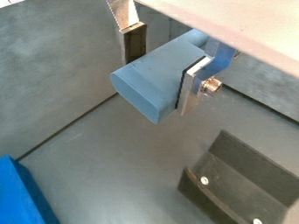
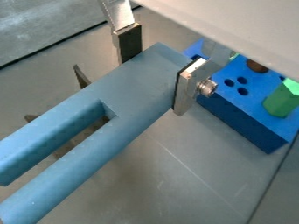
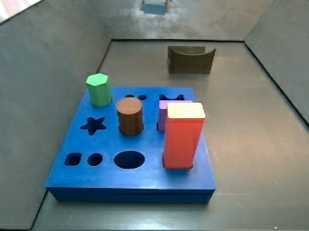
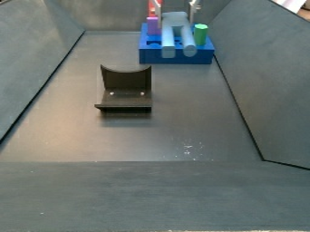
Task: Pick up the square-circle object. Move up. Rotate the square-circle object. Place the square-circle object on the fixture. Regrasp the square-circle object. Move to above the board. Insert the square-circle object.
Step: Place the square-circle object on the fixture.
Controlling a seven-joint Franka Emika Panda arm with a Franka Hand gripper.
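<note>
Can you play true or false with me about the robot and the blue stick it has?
1. The gripper holds the square-circle object in the air. True.
2. The square-circle object sits in the fixture. False: the fixture's notch is empty, and the peg is up in the gripper.
3. A green peg stands on the board. True.
4. The red block lies flat on the floor. False: it stands upright on the board.
5. The fixture stands on the board. False: it sits apart on the grey floor.
</note>
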